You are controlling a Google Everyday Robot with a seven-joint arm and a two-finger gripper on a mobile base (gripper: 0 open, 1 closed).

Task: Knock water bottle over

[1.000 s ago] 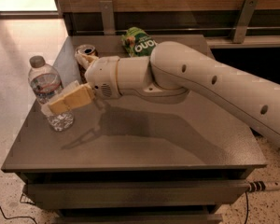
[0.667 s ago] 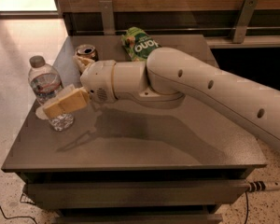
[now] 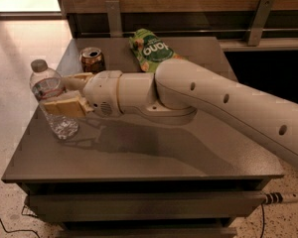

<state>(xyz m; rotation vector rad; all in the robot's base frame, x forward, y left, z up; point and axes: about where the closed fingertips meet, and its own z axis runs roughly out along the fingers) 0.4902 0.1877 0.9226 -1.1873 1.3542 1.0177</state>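
Both fingers (image 3: 64, 107) closer against water bottle (image 3: 44, 84)

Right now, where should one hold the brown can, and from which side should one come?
Probably grip the can across its round wall at mid-height, coming from above: it stands upright, and the gripper at the water bottle crowds its near side.

Gripper (image 3: 55, 93) at water bottle (image 3: 44, 83), can (image 3: 92, 59) just behind, front of tbl (image 3: 139, 157) free
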